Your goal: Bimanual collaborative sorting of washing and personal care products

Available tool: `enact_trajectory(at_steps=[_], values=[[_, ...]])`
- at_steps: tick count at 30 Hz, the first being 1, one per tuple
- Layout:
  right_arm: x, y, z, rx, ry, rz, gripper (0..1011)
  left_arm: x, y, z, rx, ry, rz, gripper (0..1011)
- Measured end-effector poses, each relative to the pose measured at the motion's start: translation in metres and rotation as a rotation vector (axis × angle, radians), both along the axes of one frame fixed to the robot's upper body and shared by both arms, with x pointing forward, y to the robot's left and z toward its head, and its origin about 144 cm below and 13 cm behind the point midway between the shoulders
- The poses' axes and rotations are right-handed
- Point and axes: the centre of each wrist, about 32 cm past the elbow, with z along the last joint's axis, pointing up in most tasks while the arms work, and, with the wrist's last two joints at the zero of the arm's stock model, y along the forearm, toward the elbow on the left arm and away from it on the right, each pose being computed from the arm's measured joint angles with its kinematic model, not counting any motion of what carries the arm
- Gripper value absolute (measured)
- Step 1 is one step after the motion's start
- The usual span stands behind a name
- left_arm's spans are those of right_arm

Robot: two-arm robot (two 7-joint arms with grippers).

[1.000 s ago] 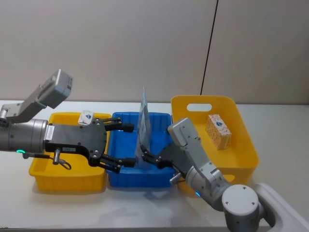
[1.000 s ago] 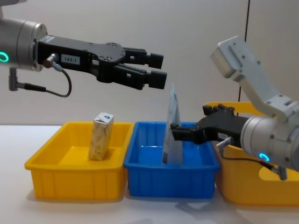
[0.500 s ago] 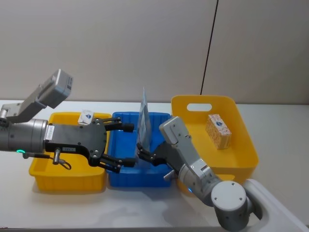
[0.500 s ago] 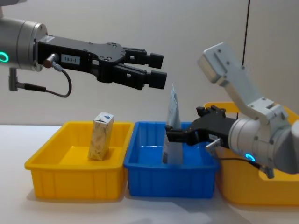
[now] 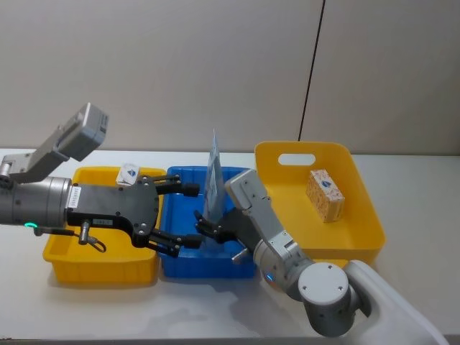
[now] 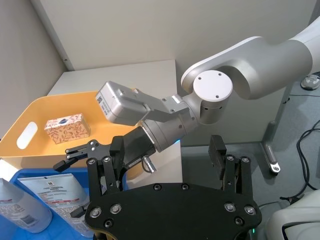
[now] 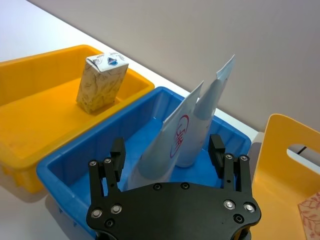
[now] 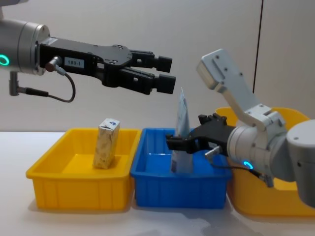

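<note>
Right claw [image 8: 178,143] shifted leftward over blue bin [image 8: 147,191], now level with pouch [image 8: 181,137] base, fingers spread around it; right forearm swung further toward the left side.

I see a plain beige wall [image 5: 180,72] (one dark vertical seam [image 5: 313,72]) behind my white worktop [image 5: 417,194].
</note>
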Motion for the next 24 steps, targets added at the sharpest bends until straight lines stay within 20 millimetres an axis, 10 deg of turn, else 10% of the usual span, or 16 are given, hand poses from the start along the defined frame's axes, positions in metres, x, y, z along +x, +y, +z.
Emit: enact_trajectory(at_steps=[24], values=[[0.014, 0.019, 0.002, 0.067, 0.108, -0.089, 927, 0.0, 0.0, 0.0, 0.0, 0.0, 0.0, 1001]])
